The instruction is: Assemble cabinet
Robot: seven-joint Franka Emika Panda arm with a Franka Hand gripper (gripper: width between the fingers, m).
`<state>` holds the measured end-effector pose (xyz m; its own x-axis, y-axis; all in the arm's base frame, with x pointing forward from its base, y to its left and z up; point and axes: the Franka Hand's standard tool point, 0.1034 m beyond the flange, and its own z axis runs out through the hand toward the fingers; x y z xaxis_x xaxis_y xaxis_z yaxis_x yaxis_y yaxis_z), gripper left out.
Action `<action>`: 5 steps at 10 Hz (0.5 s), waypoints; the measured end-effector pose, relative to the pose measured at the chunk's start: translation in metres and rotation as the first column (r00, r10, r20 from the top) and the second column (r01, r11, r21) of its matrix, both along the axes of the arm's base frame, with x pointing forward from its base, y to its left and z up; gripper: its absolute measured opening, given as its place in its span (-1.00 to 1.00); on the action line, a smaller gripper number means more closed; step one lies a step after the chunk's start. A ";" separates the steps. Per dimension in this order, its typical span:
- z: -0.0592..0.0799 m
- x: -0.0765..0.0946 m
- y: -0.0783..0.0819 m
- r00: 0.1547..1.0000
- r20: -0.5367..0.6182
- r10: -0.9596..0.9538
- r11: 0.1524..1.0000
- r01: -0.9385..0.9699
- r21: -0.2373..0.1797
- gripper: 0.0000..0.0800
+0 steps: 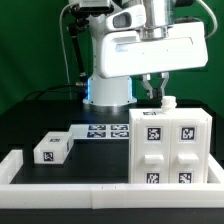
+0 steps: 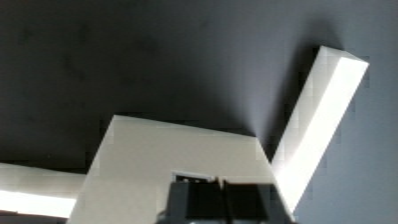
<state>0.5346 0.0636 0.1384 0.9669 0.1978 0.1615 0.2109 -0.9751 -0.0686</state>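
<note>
Cabinet, a large white boxy plastic shell with square black-and-white tags (image 1: pixel 168 150), stands upright at 4 o'clock in the exterior view, on the black table (image 1: pixel 30 125) inside long white border rails (image 1: pixel 70 186). Flat white marker board (image 1: pixel 100 131) lies at its 10 o'clock, and a small white tagged block (image 1: pixel 52 150) lies at the board's 8 o'clock. Two-finger gripper (image 1: pixel 157 92) hangs just above the cabinet's top at 12 o'clock; its fingers are together.

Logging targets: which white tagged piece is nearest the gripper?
The cabinet, the big box on the exterior view's right: the gripper hangs just above its top. The small tagged block lies far off on the exterior view's left.
</note>
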 end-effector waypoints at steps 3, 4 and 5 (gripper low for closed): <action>-0.001 -0.001 -0.001 1.000 -0.001 0.002 1.000 -0.002 0.000 -0.37; -0.004 -0.004 -0.003 1.000 -0.001 -0.006 1.000 0.006 -0.002 -0.37; -0.021 -0.024 -0.015 1.000 -0.017 -0.022 1.000 0.022 -0.014 0.08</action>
<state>0.5102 0.0482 0.1169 0.9736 0.1783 0.1424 0.1881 -0.9804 -0.0587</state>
